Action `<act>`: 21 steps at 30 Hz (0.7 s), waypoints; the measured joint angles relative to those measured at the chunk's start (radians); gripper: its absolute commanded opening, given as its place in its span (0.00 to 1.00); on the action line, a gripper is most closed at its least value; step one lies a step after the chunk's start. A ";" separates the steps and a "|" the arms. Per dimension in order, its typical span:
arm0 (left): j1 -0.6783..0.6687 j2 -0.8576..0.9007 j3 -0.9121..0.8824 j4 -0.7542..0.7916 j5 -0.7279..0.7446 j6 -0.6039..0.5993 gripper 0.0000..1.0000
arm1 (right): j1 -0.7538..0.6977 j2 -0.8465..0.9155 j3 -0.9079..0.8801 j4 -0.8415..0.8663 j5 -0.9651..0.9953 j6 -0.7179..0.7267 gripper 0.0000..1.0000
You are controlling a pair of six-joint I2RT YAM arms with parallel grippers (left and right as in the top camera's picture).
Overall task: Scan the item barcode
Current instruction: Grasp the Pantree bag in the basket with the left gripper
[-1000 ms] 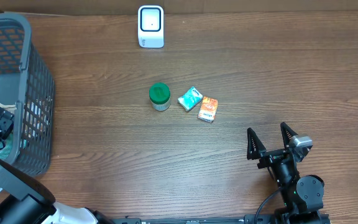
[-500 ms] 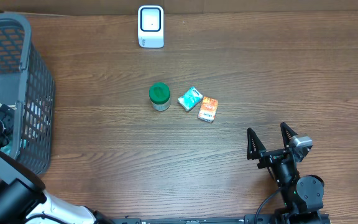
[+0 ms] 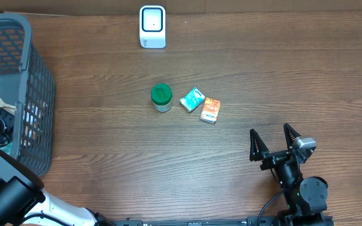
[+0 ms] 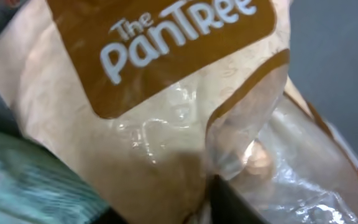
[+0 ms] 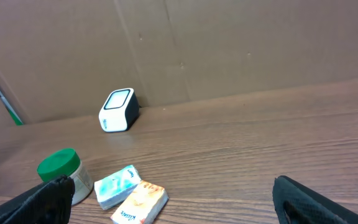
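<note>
Counts:
- 1 grey basket point(image 3: 39, 94)
- 1 white scanner point(image 3: 152, 26)
- 1 green-lidded jar point(image 3: 161, 96)
- 2 small packets on table point(image 3: 281, 69): teal packet point(image 3: 192, 99), orange packet point(image 3: 210, 110)
- 1 tan pouch point(image 4: 154, 124), seen in left wrist and overhead views
- 1 pale green pack point(image 4: 23, 180) beside pouch, blurred, mostly cut off
- 2 hands: left hand point(image 3: 0, 122), right hand point(image 3: 269, 129)
- total loose items visible: 5

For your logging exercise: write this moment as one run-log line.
left fingers: in basket, at PanTree pouch, grip unclear | right fingers: open, empty | scanner: nothing presented
</note>
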 measured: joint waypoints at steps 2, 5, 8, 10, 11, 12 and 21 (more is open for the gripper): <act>-0.002 0.000 0.002 -0.003 0.000 -0.002 0.05 | 0.000 0.000 0.000 0.000 0.000 0.000 1.00; -0.002 0.003 0.018 -0.027 0.000 0.002 0.04 | 0.000 0.000 0.000 0.000 -0.001 0.000 1.00; -0.002 0.008 0.046 -0.070 0.000 0.002 0.04 | 0.000 0.000 0.000 0.000 0.000 0.001 1.00; -0.002 0.009 0.067 -0.102 0.000 0.002 0.04 | 0.000 0.000 0.000 0.000 -0.001 0.001 1.00; -0.002 0.009 0.082 -0.121 0.000 0.002 0.04 | 0.000 0.000 0.000 0.000 -0.001 0.000 1.00; -0.002 0.009 0.097 -0.134 0.000 0.002 0.04 | 0.000 0.000 0.000 0.000 -0.001 0.000 1.00; -0.047 -0.069 0.273 -0.200 0.003 0.001 0.04 | 0.000 0.000 0.000 0.000 -0.001 0.000 1.00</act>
